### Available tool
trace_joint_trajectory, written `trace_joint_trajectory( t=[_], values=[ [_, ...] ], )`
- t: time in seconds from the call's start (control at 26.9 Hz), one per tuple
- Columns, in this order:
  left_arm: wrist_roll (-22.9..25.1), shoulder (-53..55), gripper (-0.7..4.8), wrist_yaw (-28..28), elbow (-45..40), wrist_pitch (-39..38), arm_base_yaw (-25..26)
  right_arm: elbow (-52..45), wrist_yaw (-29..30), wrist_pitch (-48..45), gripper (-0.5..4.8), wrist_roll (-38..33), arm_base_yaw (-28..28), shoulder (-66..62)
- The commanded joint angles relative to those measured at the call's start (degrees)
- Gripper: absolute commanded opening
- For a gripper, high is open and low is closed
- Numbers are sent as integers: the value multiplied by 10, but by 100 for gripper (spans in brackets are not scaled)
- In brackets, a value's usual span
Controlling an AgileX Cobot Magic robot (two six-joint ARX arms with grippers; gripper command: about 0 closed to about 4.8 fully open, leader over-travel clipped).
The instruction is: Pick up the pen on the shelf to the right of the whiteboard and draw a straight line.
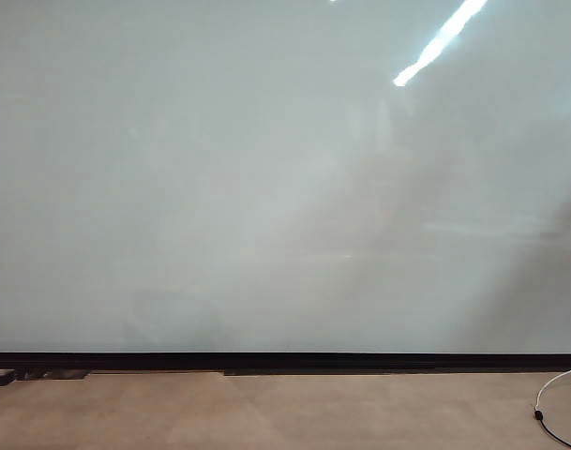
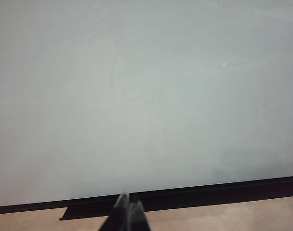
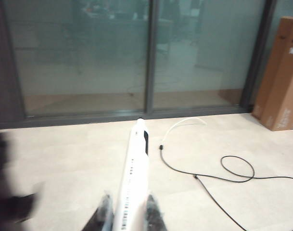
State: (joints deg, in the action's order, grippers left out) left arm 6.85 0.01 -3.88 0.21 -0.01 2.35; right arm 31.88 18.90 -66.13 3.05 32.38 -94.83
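**Pen in hand, board not yet marked**

Nearest the right wrist camera, the right gripper [image 3: 127,211] was clamped on the pen [image 3: 135,173], one finger [image 3: 104,211] on each side of the white barrel, which ran away from the camera with its small dark print showing. The far end of the pen pointed out over a pale floor towards a wall of glass panels [image 3: 88,57]; a thin black cable [image 3: 223,173] looped across that floor, and a brown cardboard box [image 3: 280,72] stood against the glass. No whiteboard appeared in this view, so the pen seemed to be well away from the drawing surface.

On the left wrist camera, the left gripper [image 2: 128,209] showed only as two dark fingertips set close together with nothing between them; it hung facing the whiteboard [image 2: 146,96], above the black strip along the board's bottom edge. The picture was soft there, but the gripper was fully shut.

From the exterior camera the whiteboard [image 1: 266,187] filled almost everything, and neither arm was in sight. No straight line could be made out on it.

As a judgement, the pick-up was done and the carry was in hand. The next move would call for swinging the right arm round to face the board, setting the pen's tip square against the surface with light pressure, then travelling level.
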Motion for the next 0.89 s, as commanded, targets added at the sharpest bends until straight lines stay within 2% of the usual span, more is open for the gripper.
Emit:
trace_joint_trajectory(
  t=[0.04, 0.11, 0.22, 0.37, 0.48, 0.6, 0.67, 0.74, 0.78, 0.82, 0.89],
  values=[
    [2, 0, -5, 0, 2, 5, 0, -57, -75, 2, -8, 32, -39, 89],
    [2, 0, -5, 0, 2, 5, 0, -87, -113, 36, -8, 31, -65, 155],
    [2, 0, -5, 0, 2, 5, 0, -110, -142, 152, -8, 25, -114, 268],
    [2, 0, -5, 1, 2, 5, 0, -113, -240, 297, -8, 78, -200, 400],
    [2, 0, -5, -2, 2, 5, 0, -112, -253, 375, -8, 73, -246, 482],
    [2, 0, -5, -2, 2, 5, 0, -112, -299, 447, -8, 48, -293, 544],
    [2, 0, -5, -2, 2, 5, 0, -112, -313, 520, -8, 39, -355, 601],
    [2, 0, -5, -2, 2, 5, 0, -113, -321, 578, -8, 20, -445, 644],
    [2, 0, -5, -2, 2, 5, 0, -113, -324, 583, -8, 16, -467, 646],
    [2, 0, -5, -2, 2, 5, 0, -113, -342, 584, -8, 10, -519, 642],
    [2, 0, -5, -2, 2, 5, 0, -113, -372, 581, -8, 10, -564, 626]
  ],
)
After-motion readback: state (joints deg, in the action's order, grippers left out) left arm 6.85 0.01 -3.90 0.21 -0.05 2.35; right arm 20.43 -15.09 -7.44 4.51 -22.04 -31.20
